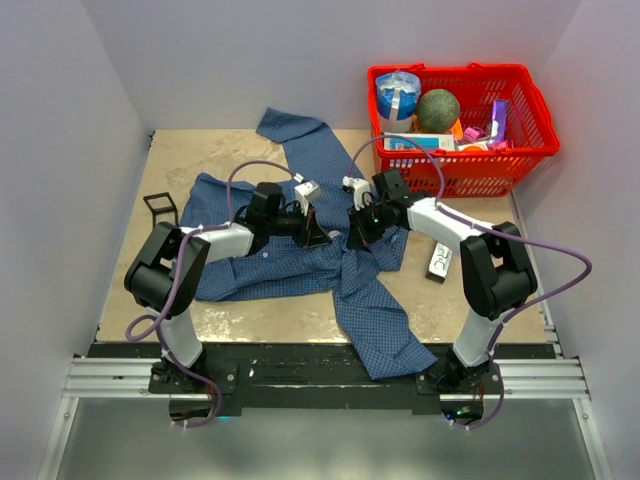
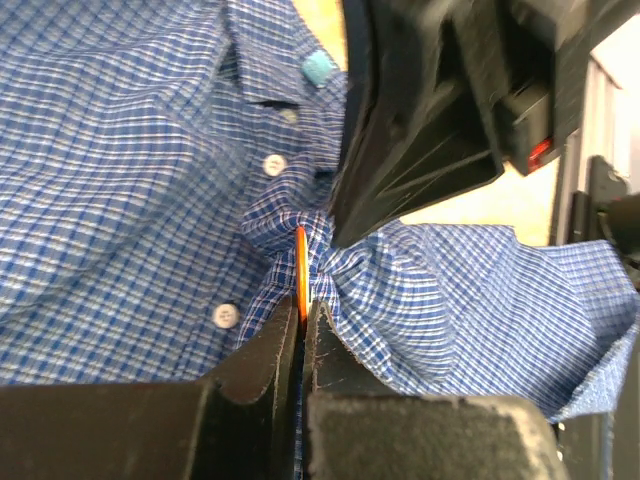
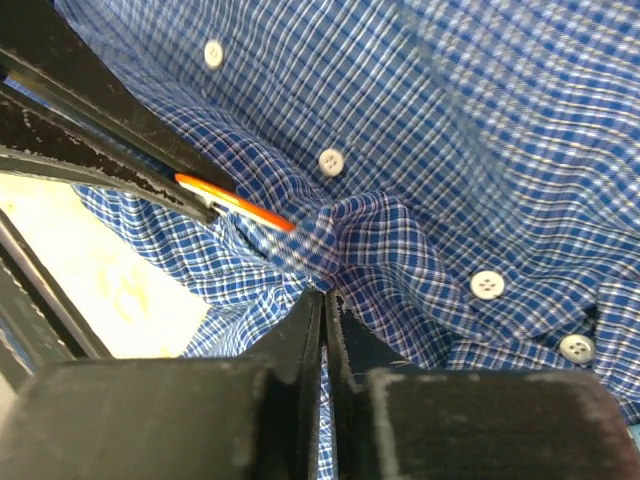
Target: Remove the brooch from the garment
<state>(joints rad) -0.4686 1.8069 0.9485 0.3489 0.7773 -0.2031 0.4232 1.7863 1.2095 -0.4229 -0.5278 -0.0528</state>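
Left fingers clenched on the orange brooch, edge-on against the shirt front, right fingers pinching a shirt fold just beside, red basket at far bench corner, green ball, packets inside

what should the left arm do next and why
Probably ease the left gripper away from the shirt: it is shut on the brooch, and the right gripper pinches the bunched shirt beside it, bracing it, so the brooch may slide free.
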